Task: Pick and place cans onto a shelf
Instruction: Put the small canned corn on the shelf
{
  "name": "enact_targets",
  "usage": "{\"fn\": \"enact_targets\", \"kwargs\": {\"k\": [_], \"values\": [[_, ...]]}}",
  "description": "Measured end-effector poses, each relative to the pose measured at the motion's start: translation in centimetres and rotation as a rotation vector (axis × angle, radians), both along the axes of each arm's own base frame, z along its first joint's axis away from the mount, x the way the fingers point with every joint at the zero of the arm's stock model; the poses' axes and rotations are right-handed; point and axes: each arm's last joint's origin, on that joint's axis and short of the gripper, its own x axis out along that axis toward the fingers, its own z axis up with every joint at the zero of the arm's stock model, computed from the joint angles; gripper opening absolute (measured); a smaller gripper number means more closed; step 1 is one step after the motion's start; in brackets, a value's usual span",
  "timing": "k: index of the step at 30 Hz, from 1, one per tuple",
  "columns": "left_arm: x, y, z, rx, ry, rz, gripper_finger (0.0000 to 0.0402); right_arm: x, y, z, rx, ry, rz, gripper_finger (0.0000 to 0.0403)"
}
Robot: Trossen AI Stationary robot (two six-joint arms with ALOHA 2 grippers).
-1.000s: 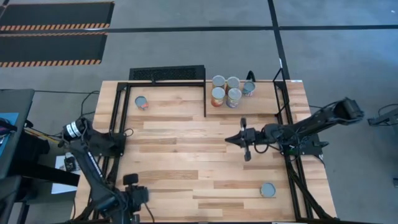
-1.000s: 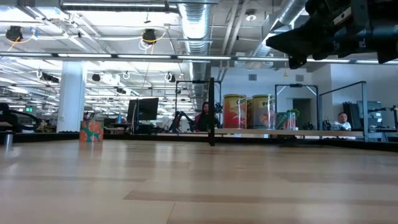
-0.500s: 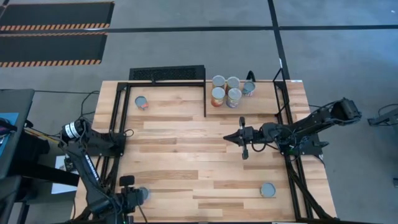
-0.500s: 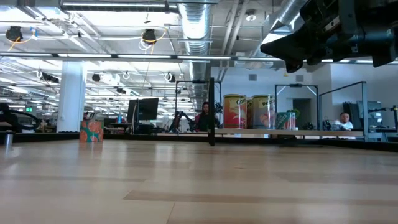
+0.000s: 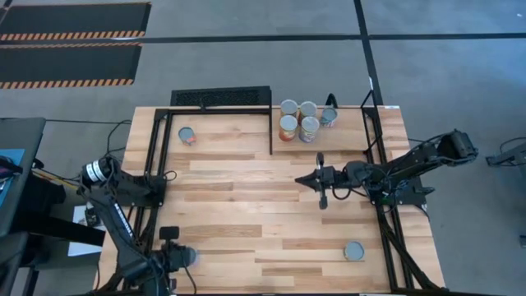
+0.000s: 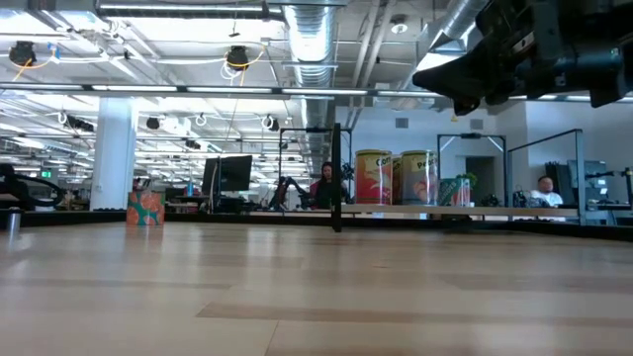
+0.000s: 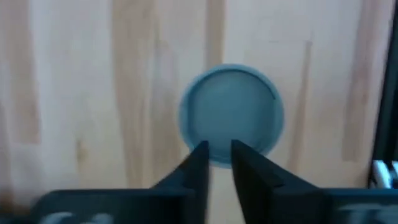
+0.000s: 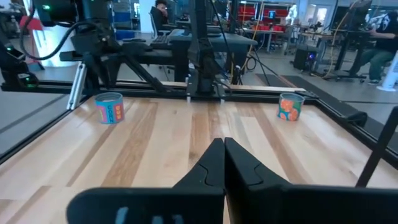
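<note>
Several cans point(image 5: 298, 119) with silver lids stand together on the wooden shelf board inside the black frame point(image 5: 271, 131) at the far right; they also show in the low view point(image 6: 396, 178). One can point(image 5: 187, 136) stands at the far left, one grey-blue can point(image 5: 354, 250) at the near right. Another can point(image 7: 231, 115) stands at the near left point(image 5: 189, 256). My left gripper point(image 7: 219, 155) points down just above this can's lid, its fingers a narrow gap apart. My right gripper point(image 5: 301, 181) is shut and empty, level above the table's middle.
Black frame rails point(image 5: 156, 148) run along the table's left, far and right sides. A black post point(image 6: 337, 178) stands at the shelf's left end. People sit in the room beyond the table point(image 6: 543, 191). Bare wood lies between the two arms.
My left gripper has shifted a little toward the table's left edge, and the near-left can now shows beside it. My right gripper has barely moved, staying shut.
</note>
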Motion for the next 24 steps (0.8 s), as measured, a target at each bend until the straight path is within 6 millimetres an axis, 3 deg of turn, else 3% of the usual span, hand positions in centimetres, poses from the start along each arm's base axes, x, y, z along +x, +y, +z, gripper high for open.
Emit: {"fn": "enact_targets", "kwargs": {"k": [3, 10, 14, 18, 24], "values": [[-0.3, 0.5, -0.6, -0.013, 0.002, -0.054, 0.0008, 0.0, 0.0, 0.0, -0.012, 0.000, 0.002, 0.0013], [0.4, 3.7, 0.4, -0.199, -0.118, -0.051, 0.0001, 0.0, 0.0, 0.0, -0.017, 0.001, 0.003, 0.0013], [0.6, 4.4, -0.2, -0.276, -0.130, -0.046, 0.0003, 0.0, 0.0, 0.0, -0.017, 0.005, 0.003, 0.0013], [0.9, 4.5, -0.9, -0.220, -0.108, -0.095, 0.0027, 0.0, 0.0, -0.2, -0.019, 0.024, 0.003, 0.0013], [0.7, 5.3, -1.0, -0.151, -0.075, -0.053, 0.0097, 0.0, 0.0, -0.3, -0.019, 0.030, 0.004, 0.0013]]}}
